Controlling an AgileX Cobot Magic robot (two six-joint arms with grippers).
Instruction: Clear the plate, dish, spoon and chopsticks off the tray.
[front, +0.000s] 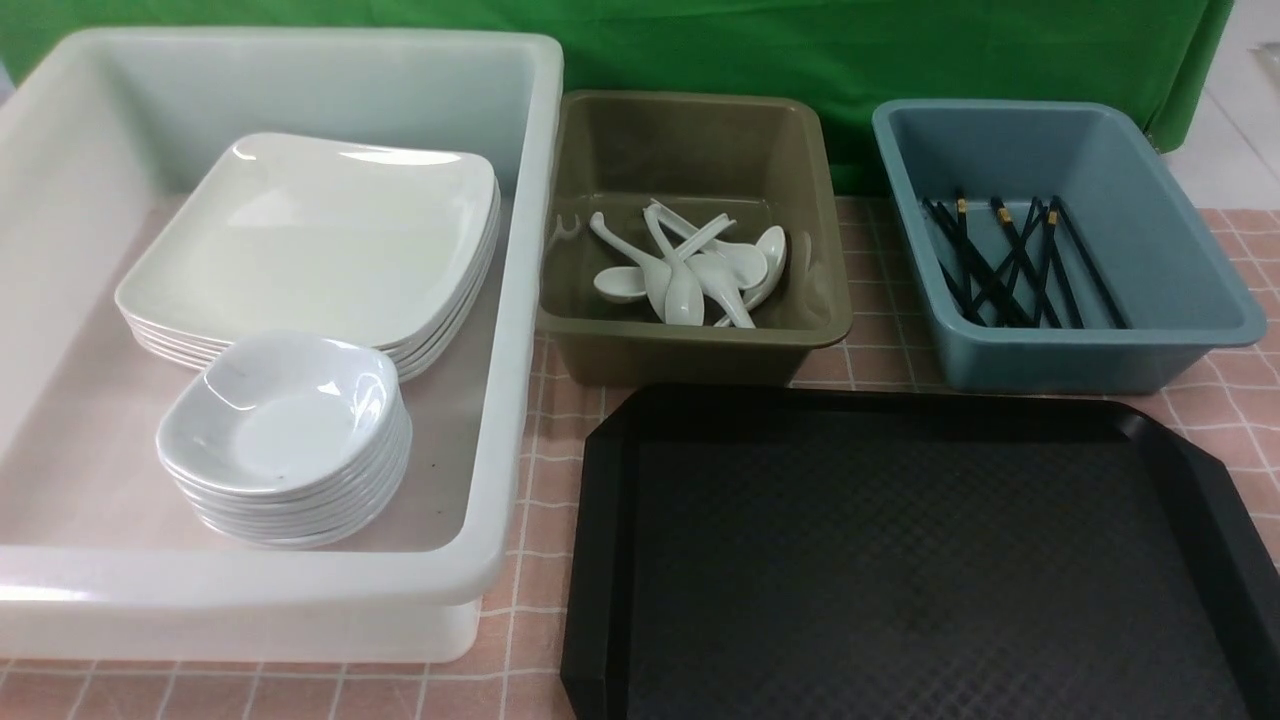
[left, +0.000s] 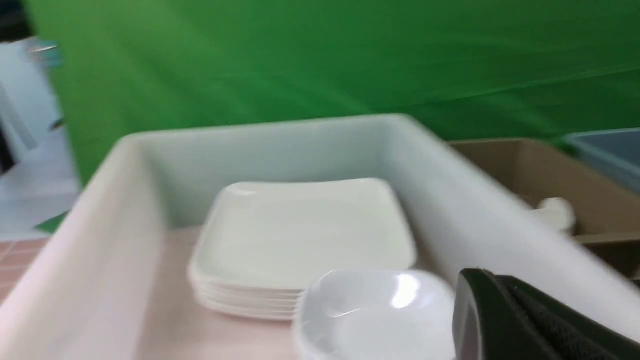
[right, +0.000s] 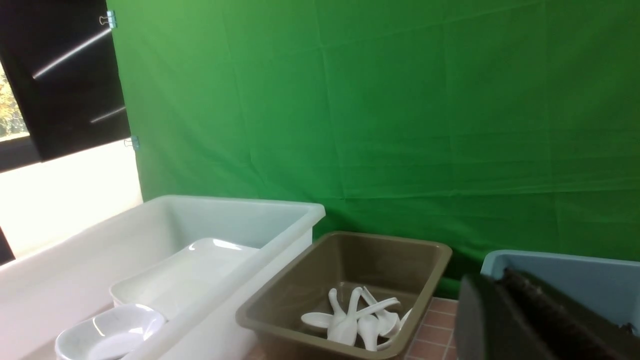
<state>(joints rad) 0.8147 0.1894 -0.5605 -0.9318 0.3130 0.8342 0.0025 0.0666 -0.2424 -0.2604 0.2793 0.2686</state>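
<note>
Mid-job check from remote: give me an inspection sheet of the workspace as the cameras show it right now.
Surface: pink checked tablecloth.
Tray: nothing on its floor.
Plates: stacked in the white tub.
Dishes: stacked in front of the plates, same tub.
Spoons: piled in the olive tub.
Chopsticks: lying crossed in the blue tub.
Clutter: nothing seen.
Left gripper: shut, only partly in view, holding nothing visible.
Right gripper: only partly in view, jaw state unclear.
Cables: nothing seen.
Surroundings: green backdrop.
</note>
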